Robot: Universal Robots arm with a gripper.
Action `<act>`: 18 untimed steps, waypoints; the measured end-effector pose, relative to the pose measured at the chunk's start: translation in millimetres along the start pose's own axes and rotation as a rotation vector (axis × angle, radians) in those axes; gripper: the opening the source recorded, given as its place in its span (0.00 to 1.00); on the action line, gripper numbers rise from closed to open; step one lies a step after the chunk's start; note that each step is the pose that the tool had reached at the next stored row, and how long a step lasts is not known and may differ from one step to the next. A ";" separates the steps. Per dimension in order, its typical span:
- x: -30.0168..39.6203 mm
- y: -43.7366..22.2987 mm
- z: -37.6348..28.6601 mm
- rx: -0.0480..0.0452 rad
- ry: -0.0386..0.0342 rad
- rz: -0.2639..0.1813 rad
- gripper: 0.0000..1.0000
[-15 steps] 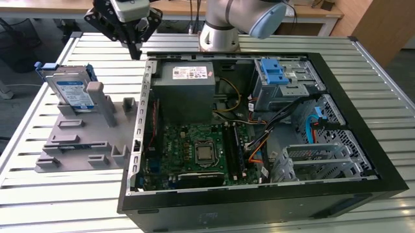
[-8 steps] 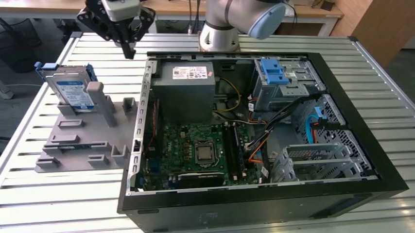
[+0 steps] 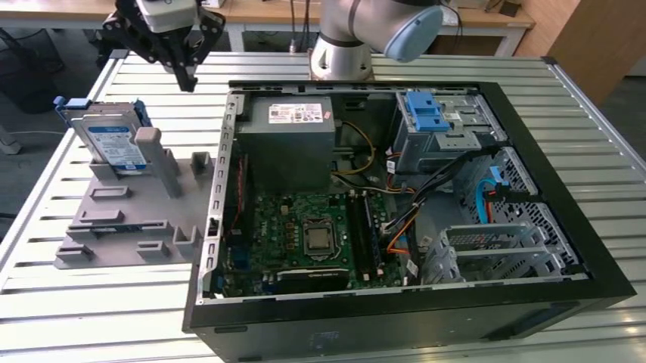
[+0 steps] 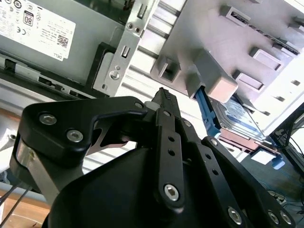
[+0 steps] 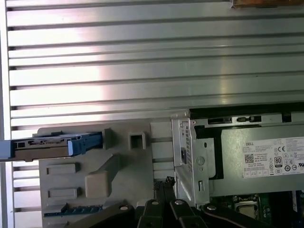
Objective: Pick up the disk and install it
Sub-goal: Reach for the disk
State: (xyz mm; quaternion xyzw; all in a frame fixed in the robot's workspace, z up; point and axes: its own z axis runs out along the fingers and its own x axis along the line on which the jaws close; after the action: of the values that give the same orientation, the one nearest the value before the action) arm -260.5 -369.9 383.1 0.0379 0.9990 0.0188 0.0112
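Disk stood on end in the grey holder, long axis near upright, label facing the exterior camera; my fingers hung pinched shut, empty, apart from it.

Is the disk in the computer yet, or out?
Out. The disk stands on edge in the grey holder, on the exterior view's left of the open computer case, with the shut gripper apart from it.
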 end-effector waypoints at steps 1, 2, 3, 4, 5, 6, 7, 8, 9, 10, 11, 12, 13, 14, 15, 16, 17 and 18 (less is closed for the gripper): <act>1.7 0.0 0.4 0.0041 0.0005 0.000 0.11; 3.3 0.1 0.9 0.0067 0.0027 0.000 0.11; 5.1 0.2 1.3 0.0073 0.0052 0.000 0.11; 7.3 0.5 1.5 0.0077 0.0077 0.000 0.11; 9.8 0.9 1.9 0.0077 0.0098 0.000 0.11; 12.3 1.3 2.2 0.0078 0.0120 0.000 0.11; 14.9 1.7 2.4 0.0080 0.0142 0.000 0.11; 17.7 1.9 2.6 0.0082 0.0159 0.000 0.11; 20.7 2.1 2.9 0.0083 0.0173 0.000 0.11; 23.6 2.3 3.1 0.0083 0.0185 0.000 0.11; 26.6 2.5 3.3 0.0085 0.0194 0.000 0.11; 30.0 2.6 3.5 0.0085 0.0198 0.000 0.11; 33.8 2.8 3.6 0.0085 0.0200 0.001 0.11; 37.6 3.0 3.7 0.0084 0.0201 0.001 0.11; 41.2 3.3 3.8 0.0085 0.0202 0.000 0.11; 44.6 3.7 3.9 0.0085 0.0203 0.000 0.11; 47.8 4.0 4.0 0.0084 0.0203 0.000 0.11; 49.1 4.1 4.0 0.0084 0.0204 0.000 0.11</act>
State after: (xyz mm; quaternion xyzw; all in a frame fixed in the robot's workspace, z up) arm -309.0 -362.0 378.2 0.0380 0.9992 0.0150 0.0009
